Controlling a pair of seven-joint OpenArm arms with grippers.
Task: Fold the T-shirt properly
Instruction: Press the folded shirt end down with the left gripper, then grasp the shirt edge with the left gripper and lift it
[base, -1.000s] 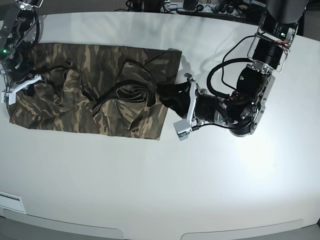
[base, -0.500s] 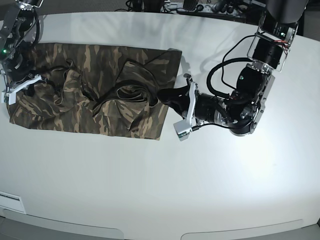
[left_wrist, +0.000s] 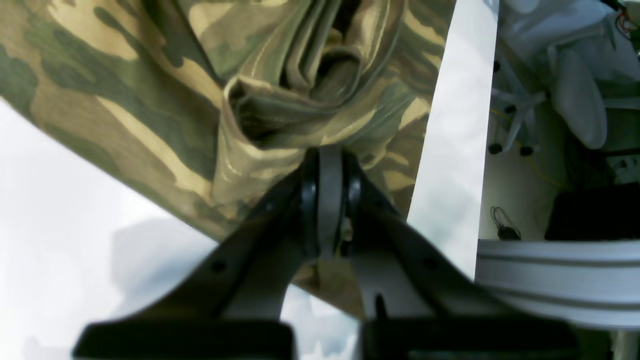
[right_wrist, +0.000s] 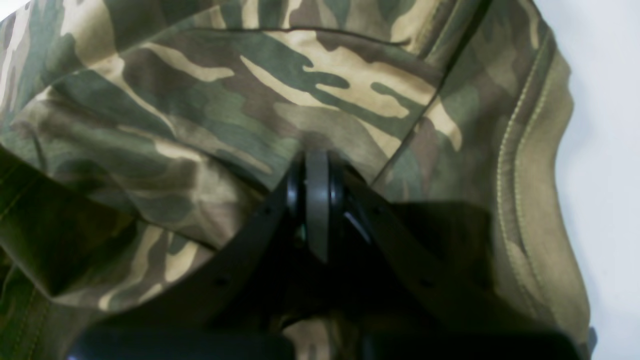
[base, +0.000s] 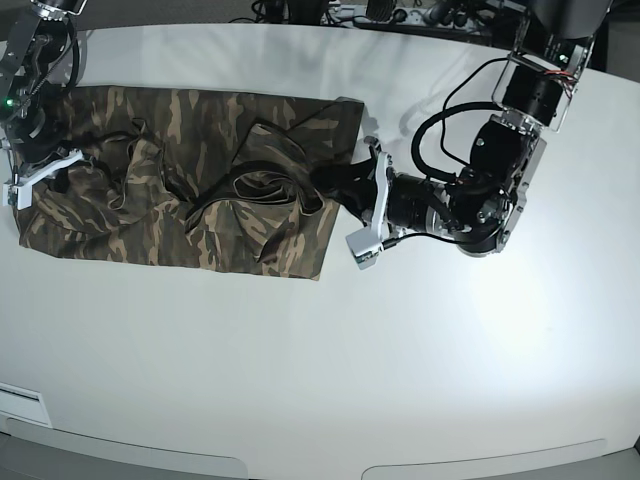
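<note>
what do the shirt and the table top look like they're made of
The shirt looks like soft matt knit fabric, probably cotton or a blend: it droops in loose folds and has stitched hems. The table top is smooth, pale and faintly glossy, with soft blurred shadows on it; that could be laminate or painted board, and the pictures don't settle which.
</note>
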